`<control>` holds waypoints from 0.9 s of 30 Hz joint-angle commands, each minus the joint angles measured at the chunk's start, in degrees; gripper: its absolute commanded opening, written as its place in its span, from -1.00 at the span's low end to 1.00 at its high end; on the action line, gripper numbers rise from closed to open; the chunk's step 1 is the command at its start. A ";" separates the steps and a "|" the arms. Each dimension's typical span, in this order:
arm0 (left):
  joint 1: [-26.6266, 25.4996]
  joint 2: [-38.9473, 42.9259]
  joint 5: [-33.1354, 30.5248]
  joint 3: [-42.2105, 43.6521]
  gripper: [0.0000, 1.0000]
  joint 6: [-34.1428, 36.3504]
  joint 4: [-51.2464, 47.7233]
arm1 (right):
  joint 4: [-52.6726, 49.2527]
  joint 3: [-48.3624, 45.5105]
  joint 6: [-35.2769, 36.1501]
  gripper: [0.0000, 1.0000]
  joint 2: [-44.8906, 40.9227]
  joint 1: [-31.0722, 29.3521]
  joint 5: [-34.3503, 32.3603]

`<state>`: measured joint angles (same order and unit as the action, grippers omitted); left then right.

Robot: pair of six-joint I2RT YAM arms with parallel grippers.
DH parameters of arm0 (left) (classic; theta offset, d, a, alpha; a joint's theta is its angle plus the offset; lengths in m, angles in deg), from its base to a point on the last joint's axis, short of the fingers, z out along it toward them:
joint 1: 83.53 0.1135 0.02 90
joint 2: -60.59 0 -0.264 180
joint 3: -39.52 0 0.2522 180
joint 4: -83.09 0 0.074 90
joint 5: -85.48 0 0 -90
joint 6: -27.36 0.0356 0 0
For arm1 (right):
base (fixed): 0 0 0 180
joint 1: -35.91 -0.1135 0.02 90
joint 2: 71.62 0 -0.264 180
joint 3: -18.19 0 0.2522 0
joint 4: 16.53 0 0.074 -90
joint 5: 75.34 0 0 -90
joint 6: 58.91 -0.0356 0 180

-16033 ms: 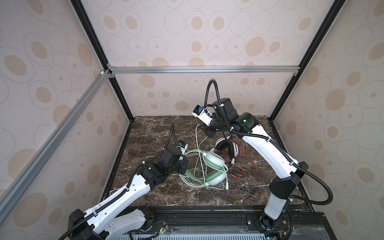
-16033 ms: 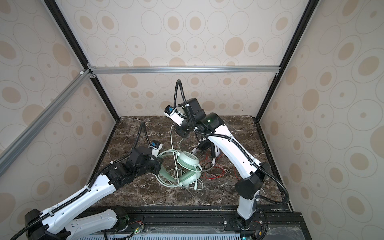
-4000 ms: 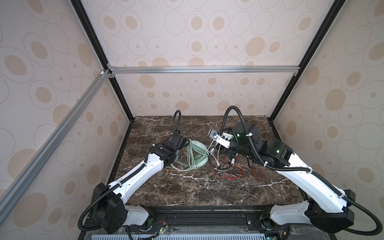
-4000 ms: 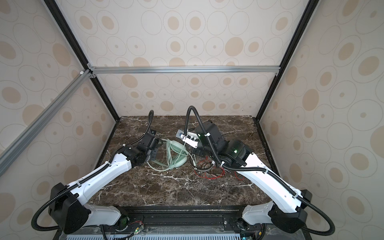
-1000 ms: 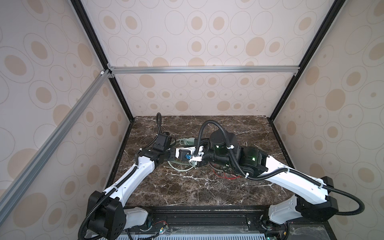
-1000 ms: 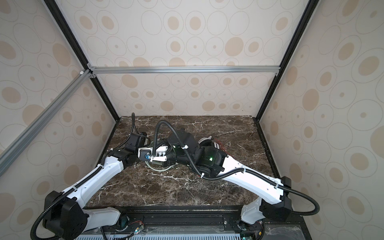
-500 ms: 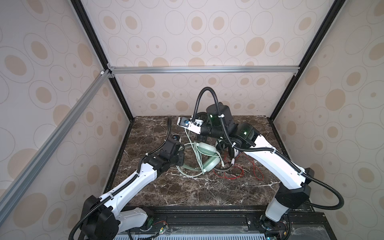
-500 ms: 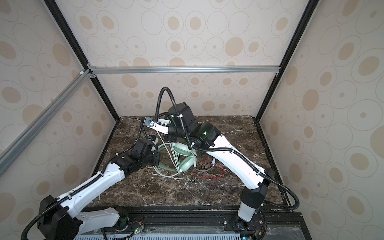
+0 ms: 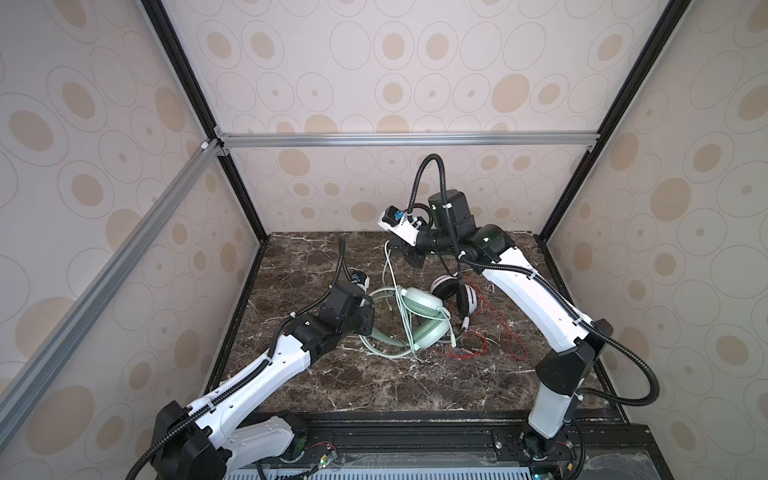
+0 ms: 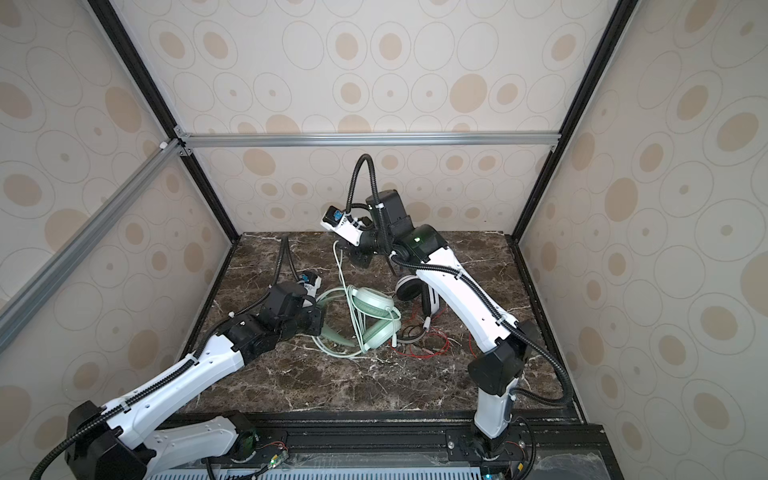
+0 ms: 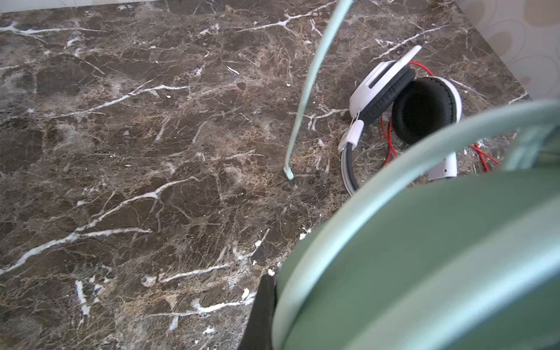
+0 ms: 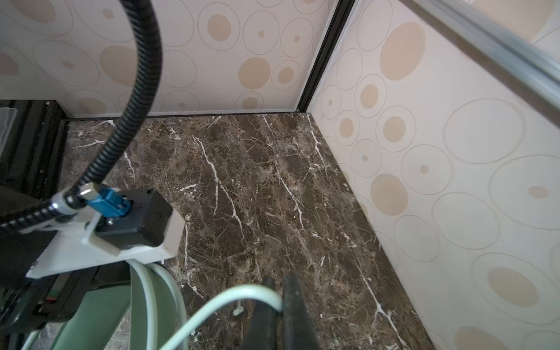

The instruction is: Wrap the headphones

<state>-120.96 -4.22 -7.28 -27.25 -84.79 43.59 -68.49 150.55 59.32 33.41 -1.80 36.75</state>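
- Mint-green headphones [image 9: 420,306] held up mid-frame above the bench [image 9: 374,386], just left of the white-and-black headphones [image 9: 455,293].
- Left hand [image 9: 365,322] closed on the green headband [image 11: 424,257]; hold it steady.
- Right hand [image 9: 415,261], upper centre, pinched shut on the pale green cable [image 9: 390,274]; pull taut, wind around the headband, clear of the red cable [image 11: 483,155].

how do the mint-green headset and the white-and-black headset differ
Colour: the mint-green headset is all pale green; the white-and-black headset has white cups with black pads.
Cable: the mint-green one's pale green cable is held up by the right gripper; the other's red cable lies loose.
Hold: the left gripper grips the mint-green headband; the white-and-black one is untouched.
Both are wired over-ear sets.
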 commanded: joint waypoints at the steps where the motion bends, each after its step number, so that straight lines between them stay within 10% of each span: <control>1: -1.91 1.60 3.58 -4.22 -1.00 0.97 1.28 | 2.12 1.84 -4.38 -1.00 3.33 2.66 9.45; 9: -3.70 2.67 4.87 -7.96 -1.00 0.79 -0.38 | -1.29 5.63 -7.66 -1.00 10.10 6.25 17.08; 27: -3.82 2.94 2.05 -9.21 -1.00 2.38 -4.36 | 23.70 -21.00 -27.03 -1.00 -1.01 16.45 12.85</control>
<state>-123.35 -3.37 -9.34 -32.58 -84.46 38.37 -53.80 131.01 37.07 34.05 12.14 55.00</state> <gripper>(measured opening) 0.071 0.055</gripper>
